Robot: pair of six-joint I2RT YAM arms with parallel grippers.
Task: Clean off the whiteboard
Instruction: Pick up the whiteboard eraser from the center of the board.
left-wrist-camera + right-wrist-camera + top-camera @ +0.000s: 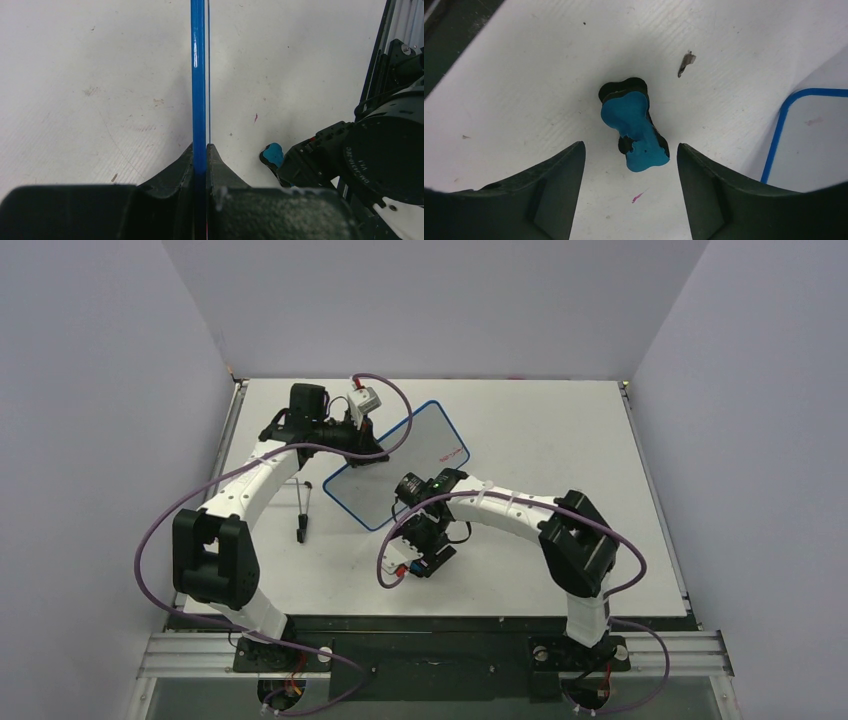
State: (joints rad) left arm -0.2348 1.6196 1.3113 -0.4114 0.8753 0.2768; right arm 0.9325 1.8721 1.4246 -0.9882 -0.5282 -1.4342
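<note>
We find the left gripper (200, 156) clamped on the blue rim of the whiteboard (402, 466). The right gripper (630, 146) stands wide, the eraser (633, 127) untouched between its 2 jaws, with bare table (519, 90) on either side.

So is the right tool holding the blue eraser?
No, the blue eraser lies on the table inside the open right tool, with a gap on each side.

text: none legible | whiteboard (400, 468): red handwriting (452, 455) near one edge, too small to read | round black motor housing (387, 155): raised lettering, upside down, unreadable
</note>
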